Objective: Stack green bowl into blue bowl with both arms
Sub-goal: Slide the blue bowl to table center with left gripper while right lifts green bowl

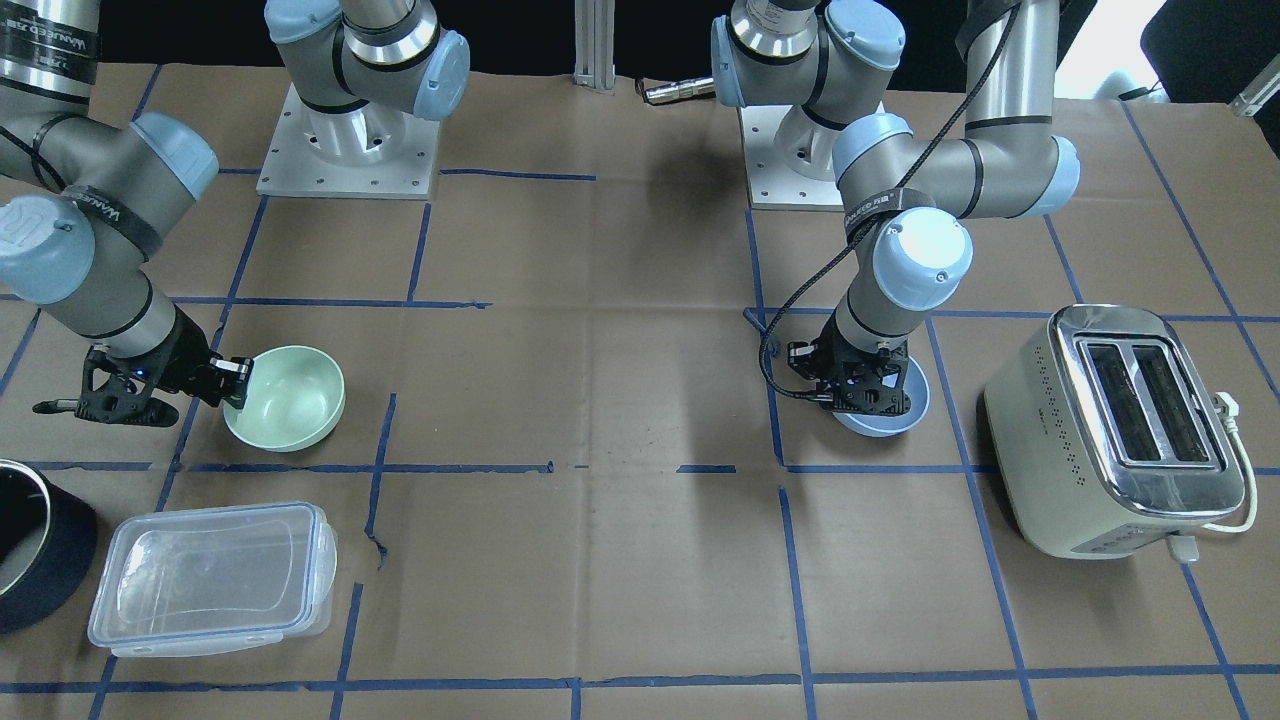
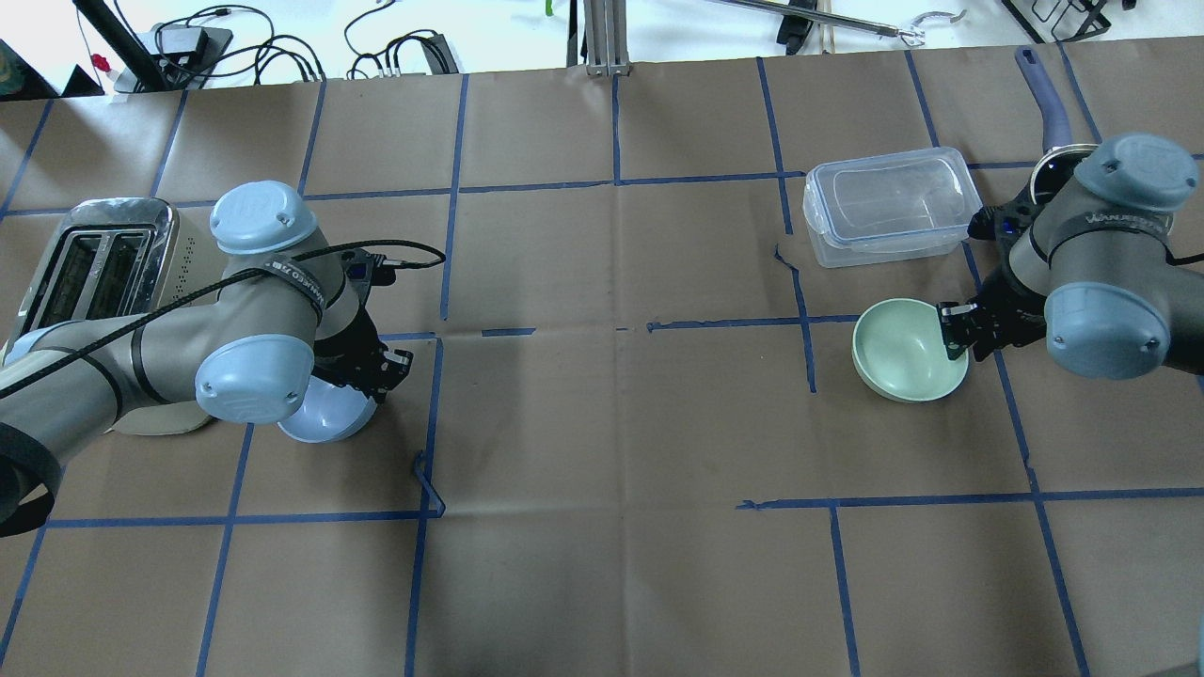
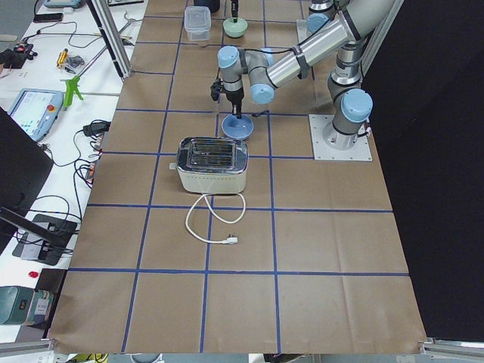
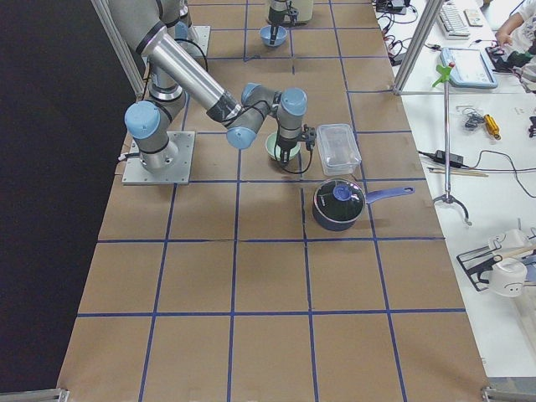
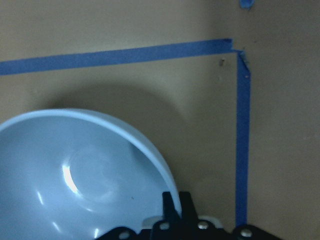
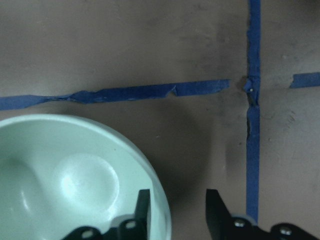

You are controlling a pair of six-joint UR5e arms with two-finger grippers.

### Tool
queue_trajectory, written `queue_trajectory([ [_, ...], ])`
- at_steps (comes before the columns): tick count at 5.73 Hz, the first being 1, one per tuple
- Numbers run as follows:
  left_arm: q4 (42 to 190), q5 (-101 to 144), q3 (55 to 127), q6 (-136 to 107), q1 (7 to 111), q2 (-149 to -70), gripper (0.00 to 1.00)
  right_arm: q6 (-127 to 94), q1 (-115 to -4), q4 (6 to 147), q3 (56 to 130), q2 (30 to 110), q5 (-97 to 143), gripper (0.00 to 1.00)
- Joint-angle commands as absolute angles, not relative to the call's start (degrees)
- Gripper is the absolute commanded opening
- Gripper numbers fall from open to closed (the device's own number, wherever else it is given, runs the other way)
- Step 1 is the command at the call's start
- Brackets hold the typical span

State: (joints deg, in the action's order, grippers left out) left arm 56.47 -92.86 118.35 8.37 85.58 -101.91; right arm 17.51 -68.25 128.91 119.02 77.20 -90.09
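The green bowl (image 1: 290,395) sits upright on the table; it also shows in the overhead view (image 2: 903,357) and the right wrist view (image 6: 65,180). My right gripper (image 1: 238,385) (image 6: 175,210) is open, with one finger inside the bowl's rim and one outside. The blue bowl (image 2: 324,418) (image 5: 75,170) stands far off at the other side, next to the toaster. My left gripper (image 2: 381,371) (image 5: 177,202) is shut on its rim. The left wrist hides much of the blue bowl (image 1: 905,420) in the front view.
A cream and chrome toaster (image 1: 1120,430) stands beside the blue bowl, with its cord trailing. A clear lidded container (image 1: 210,575) and a dark navy pot (image 1: 30,550) stand close to the green bowl. Brown paper with blue tape lines covers the table between the bowls.
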Motion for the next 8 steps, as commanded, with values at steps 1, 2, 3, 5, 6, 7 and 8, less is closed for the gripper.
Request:
queue_trajectory([
  [1, 59.13, -92.55, 110.45, -2.56, 94.24, -103.0, 0.03, 17.49, -68.81, 128.67, 118.48, 77.87, -90.09, 0.07],
  [2, 60.46, -92.98, 104.04, -9.51, 102.22, -106.92, 0.03, 17.58, -68.91, 128.32, 117.69, 78.57, -90.17, 0.07],
  [3, 60.73, -92.55, 97.45, -15.93, 107.35, -112.36, 0.03, 17.49, -68.91, 121.62, 114.03, 79.97, -90.09, 0.07],
  [5, 60.12, -92.46, 88.02, -25.96, 114.4, -120.37, 0.05, 16.96, -68.99, 103.35, 101.4, 80.77, -90.09, 0.07],
  [6, 60.03, -92.2, 87.02, -27.23, 115.65, -121.89, 0.06, 16.79, -70.04, 97.09, 95.6, 80.86, -90.26, 0.07],
  [7, 60.03, -89.5, 87.19, -26.9, 116.27, -121.9, 0.06, 15.57, -71.61, 93.38, 91.71, 81.56, -90.44, 0.07],
  [8, 59.94, -89.21, 87.19, -26.81, 116.98, -122.08, 0.06, 11.29, -75.37, 88.82, 87.32, 82.43, -90.53, 0.07],
])
